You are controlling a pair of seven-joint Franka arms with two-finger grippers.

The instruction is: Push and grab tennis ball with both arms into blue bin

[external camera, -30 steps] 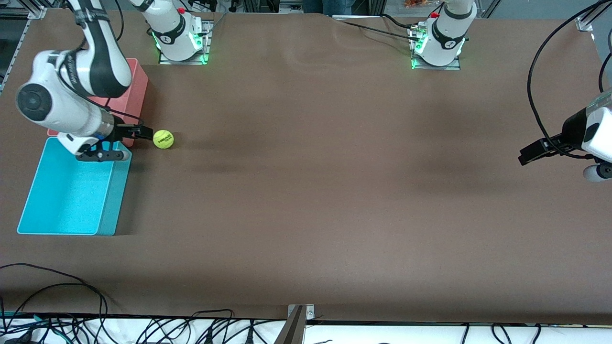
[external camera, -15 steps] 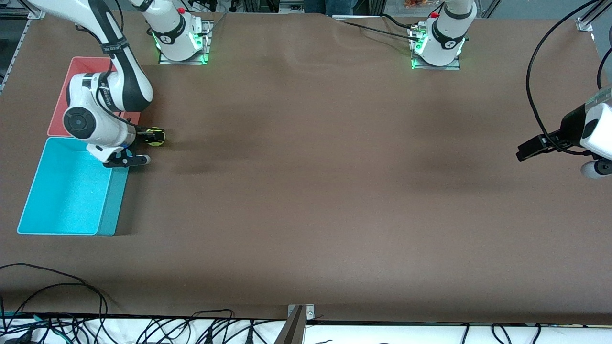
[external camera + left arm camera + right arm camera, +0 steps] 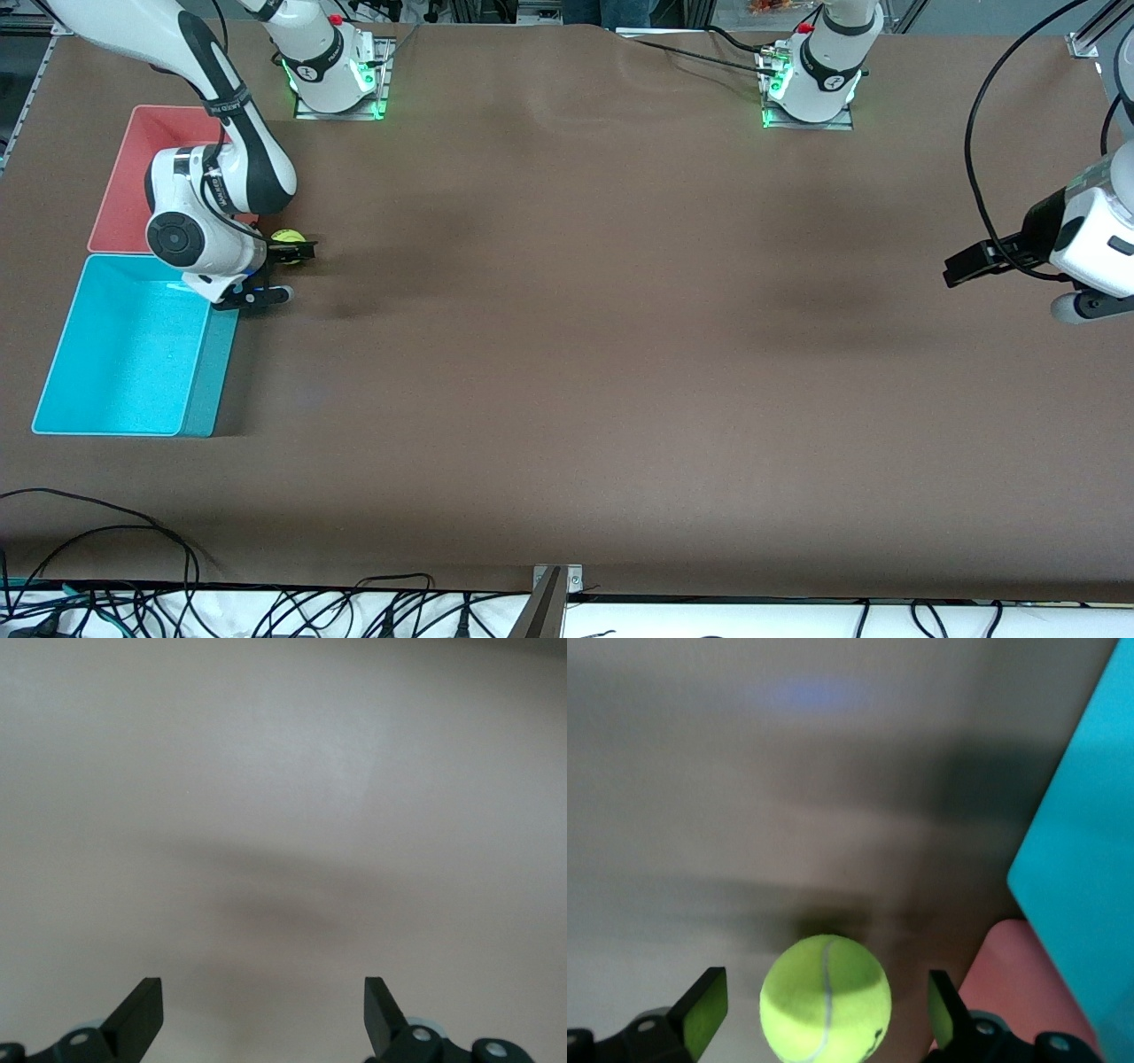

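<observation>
The yellow-green tennis ball lies on the brown table beside the pink bin's corner, just off the blue bin's end that is farther from the front camera. My right gripper is low at the ball and open. The ball sits between its fingers with a gap on each side. Most of the ball is hidden under the hand in the front view. My left gripper hangs open and empty over bare table at the left arm's end.
A pink bin stands against the blue bin, farther from the front camera. Cables run along the table edge nearest that camera. The two arm bases stand at the edge farthest from it.
My right gripper has swung from beside the ball to around it, and the ball has shifted slightly toward the pink bin. The left gripper has drifted a little toward the table's middle.
</observation>
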